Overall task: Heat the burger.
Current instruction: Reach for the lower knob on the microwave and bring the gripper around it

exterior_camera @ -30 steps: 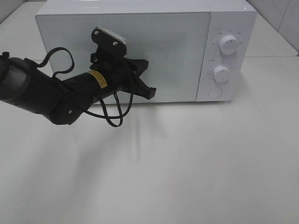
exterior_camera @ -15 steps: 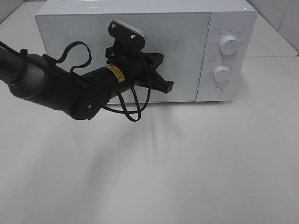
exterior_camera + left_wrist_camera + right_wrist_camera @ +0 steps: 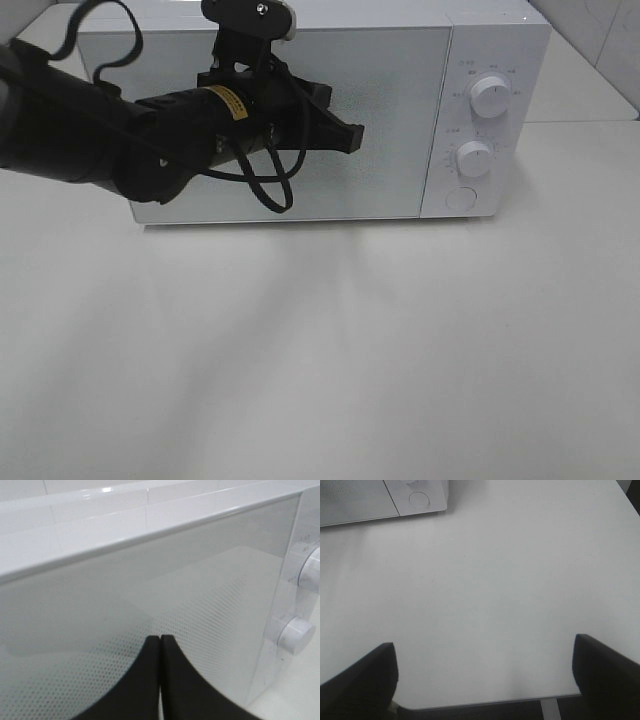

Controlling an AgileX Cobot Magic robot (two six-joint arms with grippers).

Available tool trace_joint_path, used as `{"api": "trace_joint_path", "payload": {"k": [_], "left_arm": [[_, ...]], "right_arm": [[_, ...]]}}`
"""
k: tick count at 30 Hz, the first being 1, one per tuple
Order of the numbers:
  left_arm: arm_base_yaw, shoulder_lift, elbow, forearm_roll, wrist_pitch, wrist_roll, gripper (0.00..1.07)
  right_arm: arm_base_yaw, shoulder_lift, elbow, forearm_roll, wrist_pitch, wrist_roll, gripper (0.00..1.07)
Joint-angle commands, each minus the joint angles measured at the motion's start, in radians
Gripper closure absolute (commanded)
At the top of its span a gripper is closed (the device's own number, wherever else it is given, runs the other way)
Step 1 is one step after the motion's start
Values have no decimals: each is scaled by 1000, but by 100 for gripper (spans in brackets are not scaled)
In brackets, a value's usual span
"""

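In front of the microwave's closed door [image 3: 390,110], left fingers [image 3: 145,680] together.

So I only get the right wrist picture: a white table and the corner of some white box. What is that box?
Observer: A microwave. The high view shows its whole front, with the door shut.
Visitor: Is the other arm anywhere near it?
Observer: Yes. The left tool is raised in front of the door, and the left wrist view shows its two fingers pressed together.
Visitor: And the burger?
Observer: No view shows it, and nothing can be made out through the door.
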Motion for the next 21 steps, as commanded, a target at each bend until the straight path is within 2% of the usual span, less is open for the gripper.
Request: {"api": "trace_joint_path", "payload": {"k": [1,3,4,5,6,7,8,9,10,11,13,14,15,16,17,18,19,20,21], "left_arm": [[-21,-98,6,9,274,-11,107],[-26,-118,6,9,330,-18,107],[-29,-171,6,9,476,-32,107],[-30,-194,6,9,557,-44,107],[-30,-194,6,9,557,-44,107],[-30,-246,6,9,701,-67,107],[-30,-276,6,9,779,-68,107],[-30,-276,6,9,779,-68,107],[-30,-334,6,9,910,-68,107],[-30,-334,6,9,910,-68,107],[-30,-407,6,9,1111,-70,101],[-30,-407,6,9,1111,-70,101],[-26,-447,6,9,1221,-92,92],[-26,-447,6,9,1221,-92,92],[-20,-467,6,9,1276,-106,86],[-8,-501,6,14,1363,-143,69],[-8,-501,6,14,1363,-143,69],[7,-529,6,28,1430,-202,42],[15,-541,6,44,1464,-228,27]], "right_arm": [[-4,-32,1,0,-3,-7,17],[-4,-32,1,0,-3,-7,17],[-4,-32,1,0,-3,-7,17],[-4,-32,1,0,-3,-7,17],[-4,-32,1,0,-3,-7,17],[-4,-32,1,0,-3,-7,17],[-4,-32,1,0,-3,-7,17],[-4,-32,1,0,-3,-7,17],[-4,-32,1,0,-3,-7,17],[-4,-32,1,0,-3,-7,17],[-4,-32,1,0,-3,-7,17],[-4,-32,1,0,-3,-7,17],[-4,-32,1,0,-3,-7,17],[-4,-32,1,0,-3,-7,17],[-4,-32,1,0,-3,-7,17],[-4,-32,1,0,-3,-7,17],[-4,-32,1,0,-3,-7,17],[-4,-32,1,0,-3,-7,17],[-4,-32,1,0,-3,-7,17]]}}
